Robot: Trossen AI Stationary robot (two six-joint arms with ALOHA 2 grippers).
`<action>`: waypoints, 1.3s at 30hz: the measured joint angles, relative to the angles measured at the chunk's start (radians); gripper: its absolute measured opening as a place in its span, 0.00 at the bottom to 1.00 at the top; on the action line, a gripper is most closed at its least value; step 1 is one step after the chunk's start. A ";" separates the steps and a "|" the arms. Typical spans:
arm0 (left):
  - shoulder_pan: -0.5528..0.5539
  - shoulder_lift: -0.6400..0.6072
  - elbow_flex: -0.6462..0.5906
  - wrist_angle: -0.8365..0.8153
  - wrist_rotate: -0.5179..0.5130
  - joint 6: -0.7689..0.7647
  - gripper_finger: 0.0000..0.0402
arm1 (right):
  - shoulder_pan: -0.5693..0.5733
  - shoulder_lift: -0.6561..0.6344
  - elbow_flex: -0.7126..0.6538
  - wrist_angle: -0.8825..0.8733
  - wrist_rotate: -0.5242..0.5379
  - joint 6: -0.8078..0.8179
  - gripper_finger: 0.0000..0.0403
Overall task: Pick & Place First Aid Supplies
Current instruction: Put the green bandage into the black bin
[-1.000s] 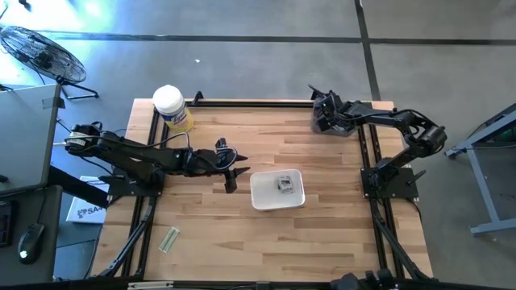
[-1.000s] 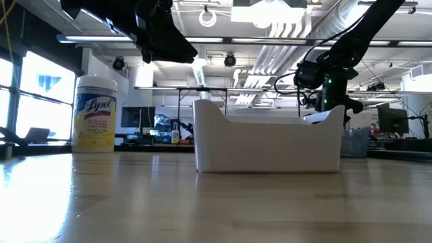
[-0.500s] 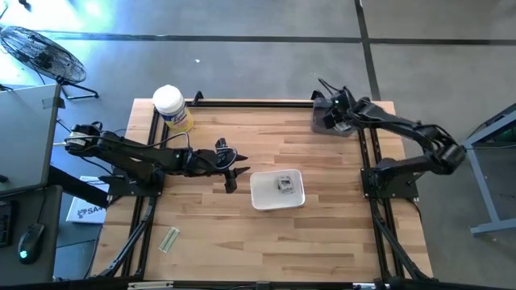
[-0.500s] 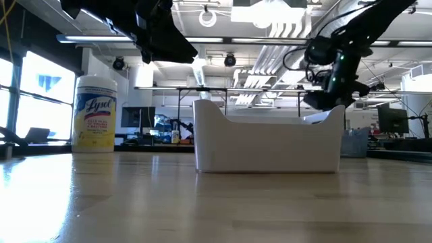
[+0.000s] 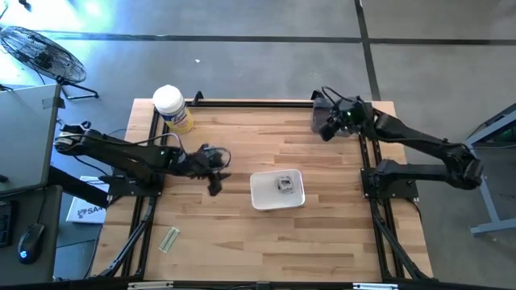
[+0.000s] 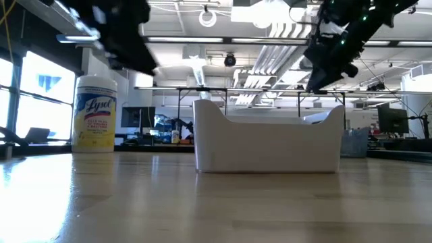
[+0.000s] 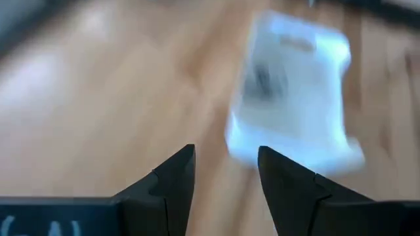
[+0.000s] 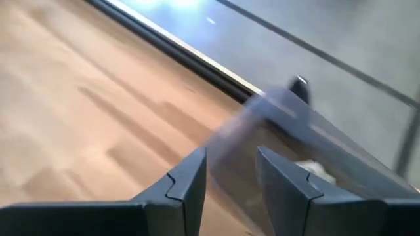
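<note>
A white tray [image 5: 266, 193] sits near the middle of the table with a small white packet with dark print [image 5: 284, 184] lying flat in it. A pale greenish strip packet [image 5: 168, 239] lies flat on the wood by the near left corner. My left gripper [image 5: 214, 187] hovers left of the tray, open and empty; its wrist view shows the tray [image 7: 289, 98] ahead of it [image 7: 226, 152]. My right gripper [image 5: 326, 130] is open and empty above a clear bin [image 5: 318, 114] at the far right corner; the bin [image 8: 295, 151] holds white items.
A yellow canister with a white lid [image 5: 172, 109] stands at the far left corner and shows at the left of the low view [image 6: 94, 121]. A black frame rail runs along the table's far edge [image 5: 250, 103]. Bare wood lies between tray and bin.
My left gripper has drawn back from the tray toward the table's left edge. My right gripper has risen above the clear bin and shifted slightly toward the near edge, while its arm has stretched out to the right. The tray and packets have stayed put.
</note>
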 joint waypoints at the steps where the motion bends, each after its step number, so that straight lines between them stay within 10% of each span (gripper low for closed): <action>1: -0.017 -0.013 0.000 -0.066 0.026 -0.050 0.41 | 0.024 -0.012 0.000 0.005 -0.001 0.001 0.31; 22: -0.700 0.123 0.000 -0.451 0.387 -1.372 0.41 | 0.172 -0.032 0.000 0.133 0.078 -0.015 0.31; 27: -0.731 0.220 0.000 -0.444 0.552 -1.478 0.41 | 0.172 -0.032 0.000 0.133 0.078 -0.015 0.31; 39: -0.727 0.261 -0.065 -0.451 0.537 -1.514 0.41 | 0.172 -0.032 0.000 0.133 0.076 0.001 0.31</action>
